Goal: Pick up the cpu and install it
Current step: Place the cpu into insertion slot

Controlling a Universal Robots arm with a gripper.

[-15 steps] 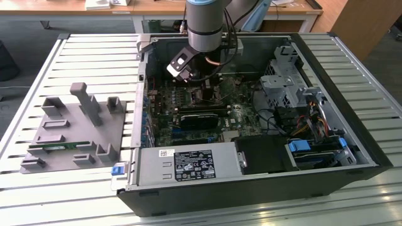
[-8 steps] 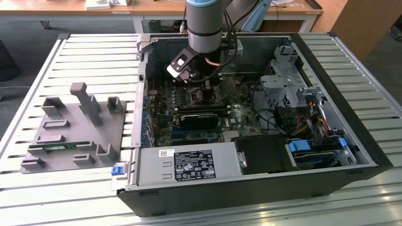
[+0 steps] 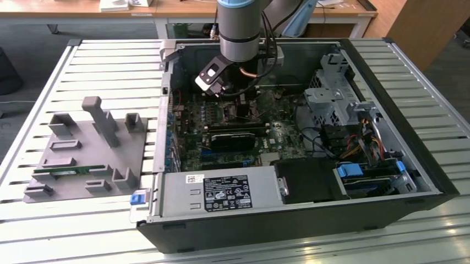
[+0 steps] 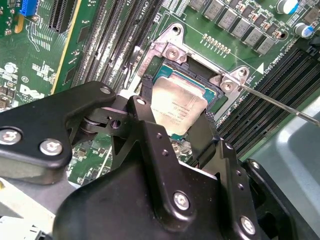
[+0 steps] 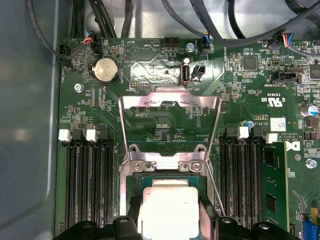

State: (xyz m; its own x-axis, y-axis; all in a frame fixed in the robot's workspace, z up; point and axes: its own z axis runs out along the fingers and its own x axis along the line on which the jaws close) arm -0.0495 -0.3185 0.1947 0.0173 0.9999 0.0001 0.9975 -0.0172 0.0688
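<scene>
Arm reaches down into the open case (image 3: 411, 143), which lies on the slatted table (image 3: 110, 66) toward the exterior view's right edge. Gripper (image 3: 239, 99) hangs over the board (image 3: 287, 137), near the board's far edge in that view.

Both wrist views: cpu (image 4: 179, 102) (image 5: 169, 207) sits at the socket (image 4: 167, 75), silver top up, between the two banks of slots (image 5: 90, 180). Cannot tell whether it is fully seated or just above the contacts.

Gripper (image 4: 175, 117) (image 5: 170, 215) is narrowed onto the cpu, black fingers (image 4: 147, 125) pressed against two opposite edges.

Plate (image 5: 170, 102) is swung open and stands tilted up beyond the socket. Lever (image 4: 280, 105) is unlatched and sticks out past the socket's corner.

Grey fixture (image 3: 81, 159) sits near the table's edge at the exterior view's left, right beside the case.
</scene>
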